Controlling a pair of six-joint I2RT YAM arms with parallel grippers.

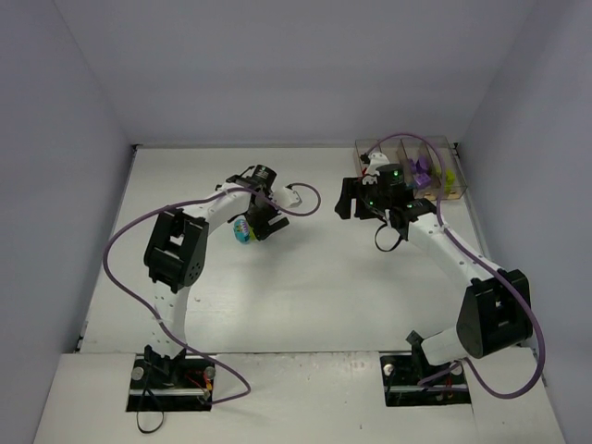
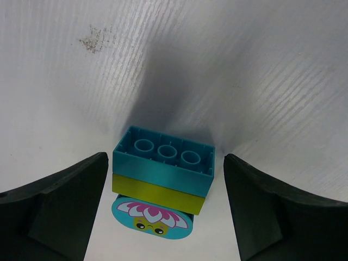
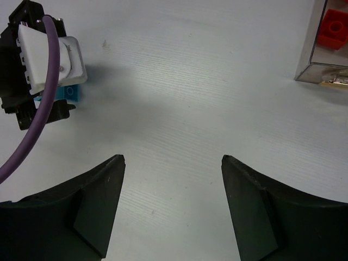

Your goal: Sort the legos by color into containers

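Note:
A lego stack (image 2: 162, 173) lies on the white table: a teal brick, a lime green brick under it, and a rounded teal piece with a flower face. My left gripper (image 2: 164, 156) is open and straddles the stack, with a gap on each side. From above, the stack (image 1: 243, 231) sits by the left gripper (image 1: 252, 225) at mid-table. My right gripper (image 3: 172, 158) is open over bare table with nothing between its fingers. The clear containers (image 1: 407, 146) stand at the far right, just behind the right gripper (image 1: 354, 202). Purple legos (image 1: 421, 171) and a lime green lego (image 1: 446, 178) lie in them.
A red lego (image 3: 331, 28) lies in the nearest container (image 3: 310, 60), at the upper right of the right wrist view. The left arm's wrist and purple cable (image 3: 46, 60) show at that view's upper left. Grey walls close the table on three sides.

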